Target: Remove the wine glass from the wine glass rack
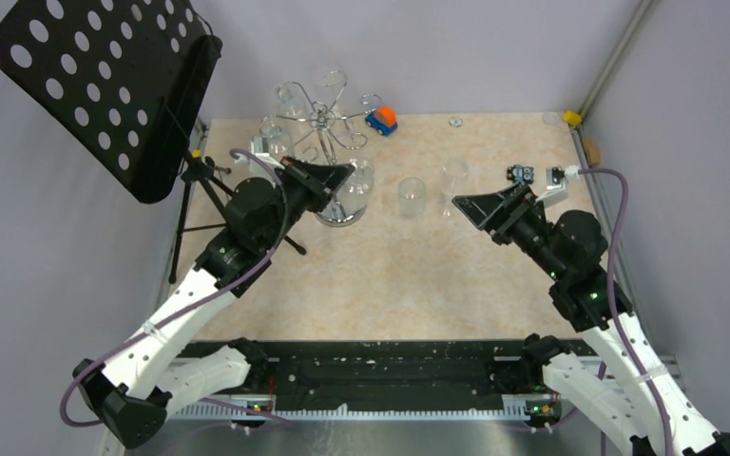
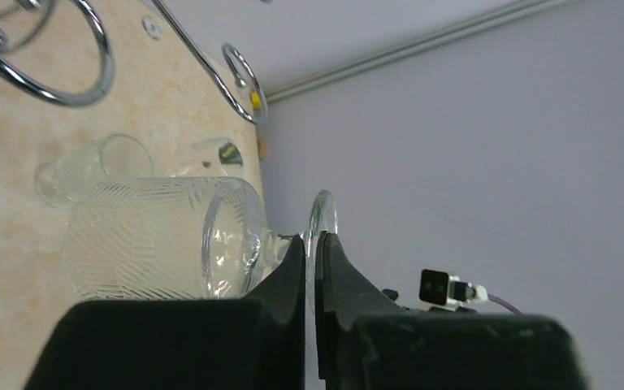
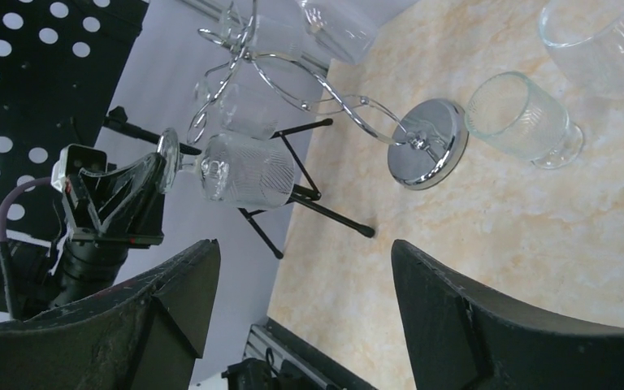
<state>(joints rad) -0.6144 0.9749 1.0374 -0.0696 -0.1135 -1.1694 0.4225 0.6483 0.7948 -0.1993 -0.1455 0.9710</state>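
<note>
The chrome wine glass rack (image 1: 326,118) stands at the back left on its round disc base (image 1: 339,217). My left gripper (image 1: 350,169) is shut on the round foot (image 2: 322,221) of a patterned wine glass (image 2: 154,240) and holds it upside down in the air beside the rack's post. In the right wrist view this glass (image 3: 244,171) hangs close under a scroll-ended arm (image 3: 211,114); I cannot tell whether they touch. Other glasses (image 1: 290,95) hang on the rack. My right gripper (image 1: 460,202) is open and empty, above the table to the right, its fingers (image 3: 171,292) wide apart.
A black perforated music stand (image 1: 105,85) on a tripod (image 1: 200,190) stands at the left, close to my left arm. Two glasses (image 1: 411,197) (image 1: 455,176) stand on the table between the grippers. A blue and orange toy car (image 1: 381,119) sits behind the rack.
</note>
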